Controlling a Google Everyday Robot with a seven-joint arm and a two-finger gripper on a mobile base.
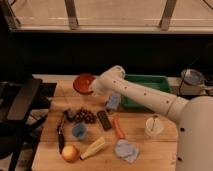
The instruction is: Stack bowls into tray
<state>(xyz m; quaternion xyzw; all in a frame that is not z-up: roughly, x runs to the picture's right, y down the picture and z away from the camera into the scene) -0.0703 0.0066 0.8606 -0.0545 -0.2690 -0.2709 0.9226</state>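
You are near the start: the visible part of the green tray point(155, 84), far and to the right, shows no bowl in it, while the orange-red bowl point(82, 82) is at the far left corner of the wooden board point(165, 146), so the stacking is all left to do. The gripper point(95, 86) is at that bowl's right rim, and you cannot tell whether it is spread or clamped on it. A dull round dish point(192, 77) right of the tray may be the second bowl.
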